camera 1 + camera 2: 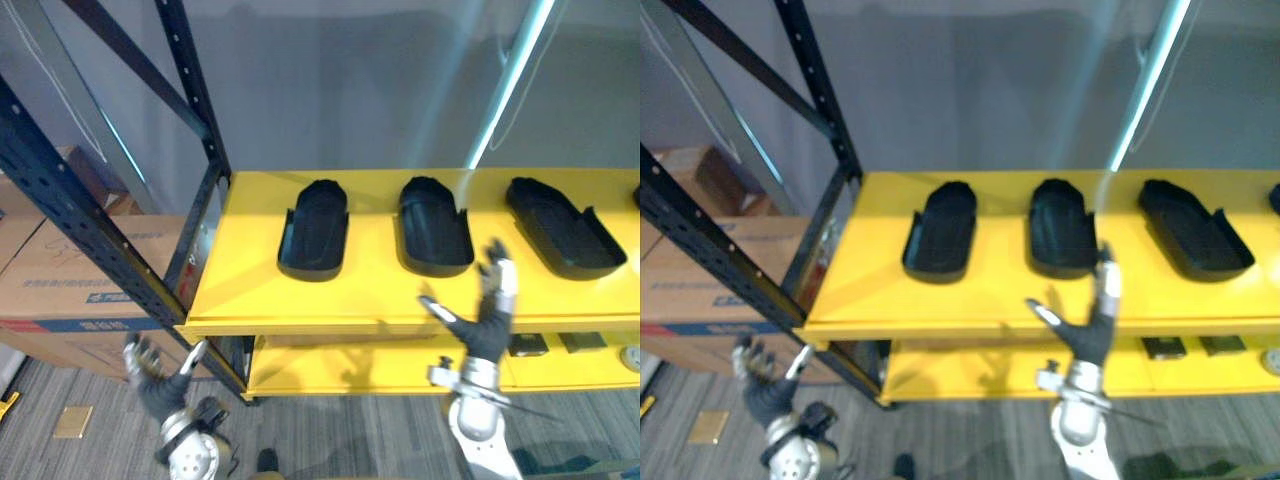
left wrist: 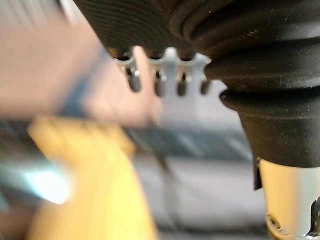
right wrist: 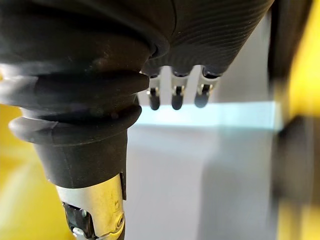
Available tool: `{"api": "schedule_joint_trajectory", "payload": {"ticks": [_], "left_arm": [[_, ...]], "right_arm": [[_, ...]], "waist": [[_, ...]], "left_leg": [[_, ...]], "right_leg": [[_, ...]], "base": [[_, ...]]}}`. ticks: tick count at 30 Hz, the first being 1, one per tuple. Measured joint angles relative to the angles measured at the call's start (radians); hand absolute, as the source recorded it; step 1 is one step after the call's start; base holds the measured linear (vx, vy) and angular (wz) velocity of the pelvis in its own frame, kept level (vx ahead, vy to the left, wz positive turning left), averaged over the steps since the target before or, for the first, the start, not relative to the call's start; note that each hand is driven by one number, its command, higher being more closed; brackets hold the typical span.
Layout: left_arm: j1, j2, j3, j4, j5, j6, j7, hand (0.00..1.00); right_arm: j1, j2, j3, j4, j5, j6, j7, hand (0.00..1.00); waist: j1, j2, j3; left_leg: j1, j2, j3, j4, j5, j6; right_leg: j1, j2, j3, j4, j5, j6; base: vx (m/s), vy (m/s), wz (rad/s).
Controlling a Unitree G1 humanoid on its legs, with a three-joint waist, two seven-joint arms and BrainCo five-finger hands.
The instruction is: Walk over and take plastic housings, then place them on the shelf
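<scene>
3 black plastic housings sit on the top lvl of the yellow shelf, in a row, open side up, apart from each other: left housing, middle housing, right housing. sliver of a 4th dark thing at the shelf's far right, can't tell what it is.

right hand is raised in front of the shelf's front lip. fingers straight, pointing up, thumb splayed sideways, so spread wide and empty. fingertips overlap the near right corner of the middle housing in the head views. touching or not: can't tell. right wrist view agrees: fingers extended, nothing btw them, yellow on both sides.

left hand is low, at the shelf's left corner, below the top lvl, near the dark rack post and the cardboard boxes. fingers relaxed and spread, holds nothing. left wrist view: fingers in a row, nothing in them.

lower lvl carries small dark items toward the right. grey carpet floor w/ a small tan square near the boxes.
</scene>
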Motion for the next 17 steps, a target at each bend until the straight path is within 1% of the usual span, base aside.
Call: {"api": "schedule_joint_trajectory", "payload": {"ticks": [1,2,3,6,7,8,9,10,11,12,13,14,15,16,17], "left_arm": [[0.013,-0.012,0.054,0.043,-0.049,-0.001,0.01,0.0],[0.021,-0.02,0.085,0.062,-0.068,-0.002,0.014,0.0],[0.047,-0.037,0.128,0.095,-0.08,-0.011,0.038,0.0],[0.095,-0.041,0.149,0.128,-0.042,-0.013,0.072,0.0],[0.094,-0.039,0.156,0.158,-0.03,0.0,0.074,0.0],[0.081,-0.037,0.161,0.201,-0.03,0.017,0.073,0.0],[0.07,-0.036,0.163,0.23,-0.03,0.023,0.072,0.0],[0.056,-0.035,0.164,0.296,-0.032,0.035,0.068,0.0],[0.05,-0.035,0.17,0.366,-0.043,0.052,0.048,0.0],[0.047,-0.037,0.182,0.403,-0.053,0.057,0.028,0.0],[0.035,-0.041,0.222,0.477,-0.098,0.07,-0.03,0.0],[0.022,-0.042,0.261,0.545,-0.154,0.07,-0.094,0.0],[0.004,-0.039,0.318,0.65,-0.278,0.097,-0.257,0.0],[-0.006,-0.039,0.331,0.682,-0.335,0.115,-0.327,0.0],[-0.012,-0.038,0.348,0.725,-0.392,0.146,-0.424,0.0]], "right_arm": [[0.044,0.021,-0.092,0.045,0.029,-0.011,-0.063,0.0],[0.065,0.03,-0.134,0.065,0.041,-0.018,-0.086,0.0],[0.108,0.048,-0.206,0.1,0.077,-0.04,-0.111,0.0],[0.171,0.066,-0.247,0.145,0.111,-0.072,-0.107,0.0],[0.182,0.081,-0.254,0.176,0.151,-0.08,-0.083,0.0],[0.183,0.094,-0.259,0.23,0.188,-0.08,-0.063,0.0],[0.178,0.096,-0.256,0.268,0.202,-0.078,-0.055,0.0],[0.166,0.097,-0.254,0.357,0.244,-0.064,-0.011,0.0],[0.151,0.101,-0.254,0.453,0.288,-0.032,0.05,0.0],[0.141,0.104,-0.254,0.507,0.307,-0.017,0.084,0.0],[0.123,0.115,-0.259,0.609,0.362,0.035,0.188,0.0],[0.103,0.124,-0.276,0.696,0.408,0.08,0.291,0.0],[0.063,0.137,-0.318,0.866,0.439,0.145,0.43,0.0],[0.051,0.146,-0.345,0.924,0.445,0.169,0.476,0.0],[0.036,0.153,-0.367,0.995,0.465,0.211,0.54,0.0]], "waist": [[-0.001,-0.002,0.001],[-0.003,-0.002,0.001],[-0.004,-0.001,0.001],[-0.003,0.0,-0.011],[-0.003,-0.006,-0.019],[-0.003,-0.001,-0.025],[-0.002,-0.011,-0.027],[-0.001,-0.007,-0.026],[0.0,-0.011,-0.03],[0.002,-0.014,-0.038],[0.003,-0.019,-0.041],[0.005,-0.023,-0.041],[0.005,-0.025,-0.04],[0.005,-0.025,-0.039],[0.006,-0.025,-0.037]], "left_leg": [[0.003,0.004,0.008,0.0,0.0,0.0],[0.005,0.005,0.011,0.0,0.0,0.0],[0.018,0.009,0.027,0.0,-0.005,-0.006],[0.034,0.02,0.066,0.0,-0.026,-0.012],[0.04,0.026,0.088,0.0,-0.028,-0.014],[0.047,0.034,0.12,0.0,-0.028,-0.014],[0.057,0.034,0.132,0.0,-0.028,-0.014],[0.075,0.036,0.157,0.0,-0.028,-0.014],[0.09,0.033,0.166,0.0,-0.028,-0.014],[0.091,0.032,0.168,0.0,-0.028,-0.014],[0.091,0.032,0.17,0.0,-0.028,-0.014],[0.09,0.031,0.17,0.0,-0.028,-0.014],[0.093,0.029,0.169,0.0,-0.028,-0.014],[0.097,0.028,0.169,0.0,-0.028,-0.014],[0.107,0.025,0.166,0.0,-0.029,-0.014]], "right_leg": [[0.0,0.003,0.005,0.0,0.001,-0.001],[0.001,0.004,0.008,0.0,0.001,-0.002],[0.005,0.006,0.016,0.0,0.002,-0.002],[0.007,0.008,0.026,-0.001,0.003,-0.004],[0.007,0.009,0.032,-0.003,0.003,-0.004],[0.007,0.01,0.033,-0.004,0.002,-0.005],[0.019,0.007,0.033,-0.003,-0.002,-0.011],[0.029,0.003,0.032,-0.007,-0.007,-0.012],[0.043,-0.001,0.031,-0.005,-0.017,-0.01],[0.043,-0.002,0.031,-0.004,-0.019,-0.011],[0.043,-0.003,0.031,-0.004,-0.022,-0.015],[0.043,-0.003,0.031,-0.004,-0.024,-0.018],[0.049,-0.004,0.031,-0.009,-0.024,-0.018],[0.057,-0.004,0.031,-0.013,-0.024,-0.018],[0.073,-0.006,0.027,-0.022,-0.024,-0.018]], "base": [[0.01,-0.027,-0.1],[0.01,-0.022,-0.19],[0.0,-0.012,-0.25],[-0.03,-0.01,-0.29],[-0.03,-0.008,-0.21],[-0.03,-0.004,-0.17],[-0.04,0.001,-0.07],[-0.03,0.014,-0.03],[-0.04,0.016,-0.02],[0.0,0.0,0.0],[0.0,0.0,0.0],[0.0,0.0,0.0],[0.0,0.0,0.0],[0.05,0.013,0.04],[0.04,0.007,0.03]]}}
